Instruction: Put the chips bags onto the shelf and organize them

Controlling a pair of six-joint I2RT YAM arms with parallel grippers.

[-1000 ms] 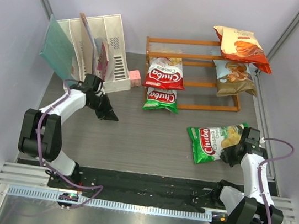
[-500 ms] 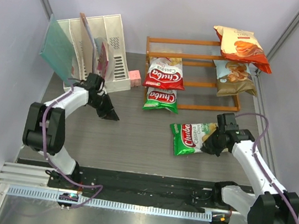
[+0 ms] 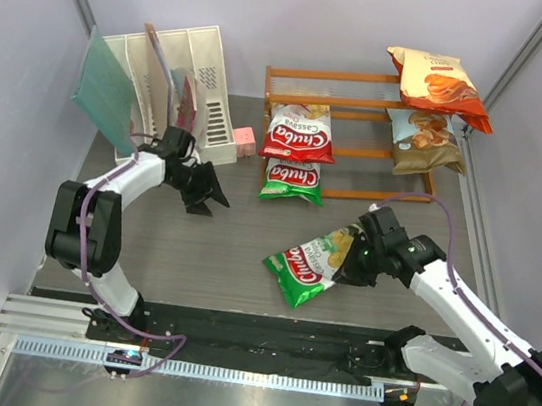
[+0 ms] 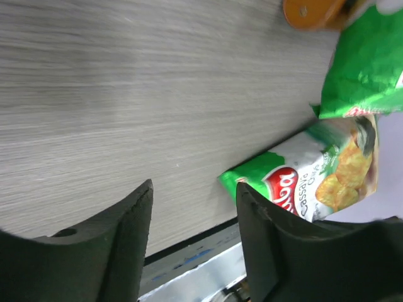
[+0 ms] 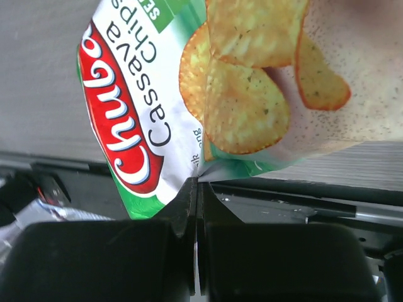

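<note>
**Green bag in right grip, mid-table; left jaws apart, empty**

Right gripper (image 3: 352, 262): fingers pinched flat together on the edge of a green Chuba bag (image 3: 304, 268). The wrist view shows the fingertips (image 5: 179, 204) meeting on the bag's seam. The bag sits tilted, toward the near edge of the table (image 3: 141, 266), roughly midway along it and well apart from the shelf (image 3: 329, 75). Cannot tell whether it touches the table.

Left gripper (image 3: 212, 195): left half of the table, just in front of the white file organizer (image 3: 182, 80). Jaws stand partway apart with nothing between them. The wrist view shows mostly bare table between the fingers (image 4: 126, 233).

Shelf: at the far edge, right of centre.
- Red bag (image 3: 299, 131) leans on its left part.
- Second green bag (image 3: 292, 181) is directly below the red one, at the lowest tier.
- Cream and orange-red bag (image 3: 437, 85) sits at the top right end, overhanging.
- Light-blue and brown bag (image 3: 423, 139) is just beneath that one.
</note>
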